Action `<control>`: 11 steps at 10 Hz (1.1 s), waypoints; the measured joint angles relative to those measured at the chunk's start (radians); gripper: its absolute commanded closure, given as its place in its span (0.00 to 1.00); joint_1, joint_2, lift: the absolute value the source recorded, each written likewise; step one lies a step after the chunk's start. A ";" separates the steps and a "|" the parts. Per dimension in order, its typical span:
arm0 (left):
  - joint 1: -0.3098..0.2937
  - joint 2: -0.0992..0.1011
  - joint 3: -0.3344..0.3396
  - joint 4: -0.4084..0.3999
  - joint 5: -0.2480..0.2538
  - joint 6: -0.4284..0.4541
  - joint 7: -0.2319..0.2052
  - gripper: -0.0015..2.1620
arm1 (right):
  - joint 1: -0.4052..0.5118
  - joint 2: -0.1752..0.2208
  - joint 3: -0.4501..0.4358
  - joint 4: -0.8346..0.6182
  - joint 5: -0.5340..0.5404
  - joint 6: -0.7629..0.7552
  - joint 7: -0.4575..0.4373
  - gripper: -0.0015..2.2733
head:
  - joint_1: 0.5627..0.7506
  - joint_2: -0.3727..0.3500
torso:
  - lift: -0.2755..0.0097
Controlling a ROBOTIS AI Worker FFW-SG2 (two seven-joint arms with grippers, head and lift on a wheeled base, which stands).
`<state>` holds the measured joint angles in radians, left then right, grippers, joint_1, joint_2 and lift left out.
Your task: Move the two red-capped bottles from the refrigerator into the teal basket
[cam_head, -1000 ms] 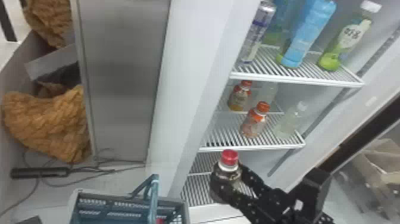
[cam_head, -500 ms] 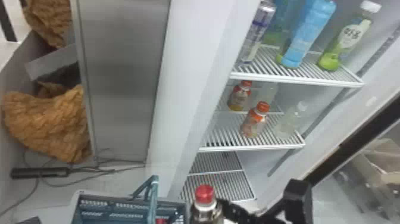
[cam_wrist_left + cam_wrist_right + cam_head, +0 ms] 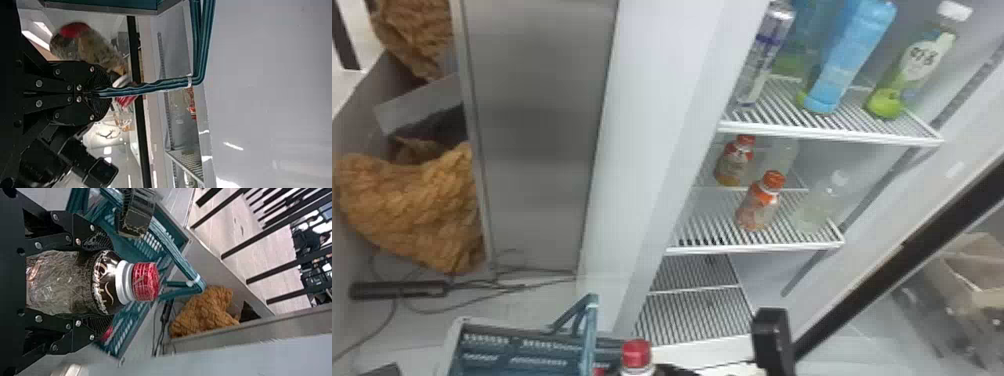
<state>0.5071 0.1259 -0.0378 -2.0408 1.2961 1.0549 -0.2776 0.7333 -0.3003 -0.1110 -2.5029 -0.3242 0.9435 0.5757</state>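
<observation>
Low in the head view, my right gripper (image 3: 677,371) is at a red-capped bottle (image 3: 637,356), beside the right end of the teal basket (image 3: 532,334). In the right wrist view, my right gripper (image 3: 94,284) is shut on that dark-labelled bottle (image 3: 105,282), with the basket (image 3: 125,335) behind it. Another red cap (image 3: 106,333) shows inside the basket, partly hidden by a finger. In the left wrist view, my left gripper (image 3: 94,93) is shut at the basket's handle (image 3: 156,85), and a blurred bottle (image 3: 100,49) is behind the handle.
The open refrigerator holds two orange-capped bottles (image 3: 759,202) and clear ones on its middle shelf (image 3: 702,220). Taller drinks (image 3: 852,55) stand on the shelf above. The cabinet wall (image 3: 642,150) rises behind the basket; cables (image 3: 497,287) lie on the floor at left.
My right gripper has carried the red-capped bottle left and down, from in front of the lower refrigerator shelves to the basket's right end. The basket has barely shifted.
</observation>
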 measured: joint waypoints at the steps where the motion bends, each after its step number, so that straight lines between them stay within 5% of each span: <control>1: -0.001 0.000 0.000 0.000 0.000 0.000 0.000 0.54 | -0.040 -0.001 0.031 0.059 -0.021 -0.020 0.003 0.31 | 0.70 0.03 | 0.18; 6: 0.001 -0.003 0.006 0.000 0.000 -0.002 0.000 0.54 | -0.068 -0.002 0.049 0.126 -0.031 -0.090 0.013 0.11 | 0.70 0.08 | 0.18; 11: 0.004 -0.003 0.006 0.000 0.002 -0.002 0.000 0.54 | -0.039 0.035 -0.050 0.115 0.052 -0.319 0.012 0.10 | 0.70 0.03 | 0.18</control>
<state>0.5110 0.1228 -0.0320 -2.0407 1.2981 1.0530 -0.2776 0.6938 -0.2652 -0.1610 -2.3876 -0.2719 0.6245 0.5873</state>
